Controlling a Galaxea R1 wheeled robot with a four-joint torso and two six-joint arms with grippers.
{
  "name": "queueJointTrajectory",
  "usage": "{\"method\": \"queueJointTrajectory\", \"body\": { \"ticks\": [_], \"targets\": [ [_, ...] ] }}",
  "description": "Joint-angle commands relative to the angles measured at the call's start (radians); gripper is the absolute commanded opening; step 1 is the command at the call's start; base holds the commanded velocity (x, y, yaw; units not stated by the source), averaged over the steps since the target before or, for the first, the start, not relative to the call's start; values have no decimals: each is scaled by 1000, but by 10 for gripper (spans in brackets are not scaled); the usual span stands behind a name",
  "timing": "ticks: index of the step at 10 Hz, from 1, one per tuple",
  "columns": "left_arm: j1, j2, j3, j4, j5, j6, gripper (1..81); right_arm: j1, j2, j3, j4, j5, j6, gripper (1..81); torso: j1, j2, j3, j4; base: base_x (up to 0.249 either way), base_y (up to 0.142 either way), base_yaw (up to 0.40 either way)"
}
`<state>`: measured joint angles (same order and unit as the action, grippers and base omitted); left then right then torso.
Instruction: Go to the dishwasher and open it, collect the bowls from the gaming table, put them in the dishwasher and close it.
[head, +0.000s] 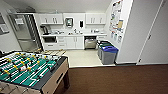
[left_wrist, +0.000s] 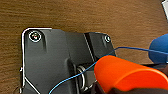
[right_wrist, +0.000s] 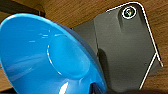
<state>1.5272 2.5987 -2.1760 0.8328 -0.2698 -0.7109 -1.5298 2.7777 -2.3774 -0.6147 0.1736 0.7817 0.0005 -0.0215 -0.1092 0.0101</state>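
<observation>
Head view is looking across a brown carpet (head: 117, 80) toward a kitchenette. Taking the dishwasher (head: 90, 42) as the landmark: far to its left and much nearer the camera, a foosball table (head: 30, 71) with a green field is standing on the carpet; left of the dishwasher, white cabinets (head: 71, 42) are running under a surface (head: 75, 34) carrying a coffee machine (head: 45, 30); the dishwasher itself is sitting under that surface, its steel door tilting open at the top with a dark gap showing; just to its right, grey bins (head: 107, 53) with green and blue lids are standing on the pale floor.

Left wrist view is showing an orange bowl (left_wrist: 127, 75) sitting close against the camera above the carpet, with a blue bowl's edge (left_wrist: 160, 48) beside it; whether the left tool is gripping it cannot be told.

Right wrist view is showing the blue bowl (right_wrist: 50, 55) tilting, its hollow facing the camera; the right tool's state cannot be told.
</observation>
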Motion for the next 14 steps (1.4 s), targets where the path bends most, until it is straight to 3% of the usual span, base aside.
{"method": "queueJointTrajectory", "body": {
  "ticks": [1, 14],
  "targets": [
    [-35, -29, 11, 11, 18, 1, 10, 39, -16, 9, -19, -28, -2, 10, 0, 0, 0, 0, 134, 0, 0],
    [-37, -21, 10, 11, 18, 1, 10, 44, -13, 11, -20, -28, -2, 10, 0, 0, 0, 0, 134, 0, 0]
  ]
}}
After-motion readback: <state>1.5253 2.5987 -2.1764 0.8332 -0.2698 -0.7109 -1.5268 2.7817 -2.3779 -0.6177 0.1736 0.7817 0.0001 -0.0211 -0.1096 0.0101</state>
